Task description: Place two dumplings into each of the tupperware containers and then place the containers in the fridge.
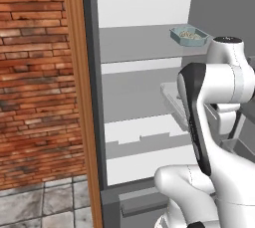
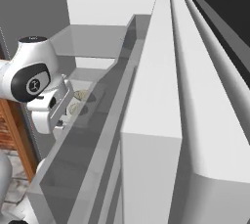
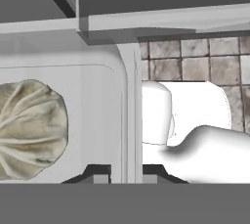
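- Pale tupperware container (image 3: 73,96): wall pinched in hand (image 3: 126,175), on middle fridge (image 1: 144,97) shelf, dumpling (image 3: 29,130) inside.
- Teal container (image 1: 189,36): upper shelf, holding dumplings.

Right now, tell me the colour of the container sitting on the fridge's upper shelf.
Teal blue-grey; the container shows best in the left base view.
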{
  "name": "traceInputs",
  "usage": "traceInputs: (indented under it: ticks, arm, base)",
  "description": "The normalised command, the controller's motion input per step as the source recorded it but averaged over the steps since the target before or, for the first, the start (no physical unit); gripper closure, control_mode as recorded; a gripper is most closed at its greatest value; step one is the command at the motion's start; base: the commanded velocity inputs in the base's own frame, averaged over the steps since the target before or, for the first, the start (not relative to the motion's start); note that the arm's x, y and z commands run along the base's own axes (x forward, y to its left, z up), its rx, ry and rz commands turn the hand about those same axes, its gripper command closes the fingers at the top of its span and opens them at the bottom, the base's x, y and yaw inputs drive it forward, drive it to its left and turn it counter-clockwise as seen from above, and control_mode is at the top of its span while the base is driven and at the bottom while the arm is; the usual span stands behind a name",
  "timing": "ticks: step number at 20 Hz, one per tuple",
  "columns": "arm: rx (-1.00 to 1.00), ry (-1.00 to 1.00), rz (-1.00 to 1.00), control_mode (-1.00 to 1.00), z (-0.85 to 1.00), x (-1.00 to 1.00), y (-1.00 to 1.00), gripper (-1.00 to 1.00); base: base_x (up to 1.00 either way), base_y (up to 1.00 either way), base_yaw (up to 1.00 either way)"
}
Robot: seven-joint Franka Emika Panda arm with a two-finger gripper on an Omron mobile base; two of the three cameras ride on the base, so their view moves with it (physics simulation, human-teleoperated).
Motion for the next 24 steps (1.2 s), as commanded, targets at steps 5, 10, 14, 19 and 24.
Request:
traceInputs:
  ticks: [5, 10, 14, 19, 24]
  arm:
    - [0.0, -0.01, 0.0, -1.0, 0.0, 0.0, -0.02, 1.0]
    - [0.0, -0.21, 0.0, -1.0, 0.0, -0.41, -0.11, 1.0]
    - [0.01, -0.34, 0.0, -1.0, 0.0, -0.07, -0.04, 1.0]
    - [0.02, -0.21, 0.0, -1.0, 0.0, 0.56, -0.06, 1.0]
    - [0.05, 0.0, 0.0, -1.0, -0.05, 0.63, -0.21, 1.0]
  base:
    - [0.0, 0.0, 0.0]
    - [0.0, 0.0, 0.0]
    - [0.0, 0.0, 0.0]
    - [0.0, 0.0, 0.0]
    - [0.0, 0.0, 0.0]
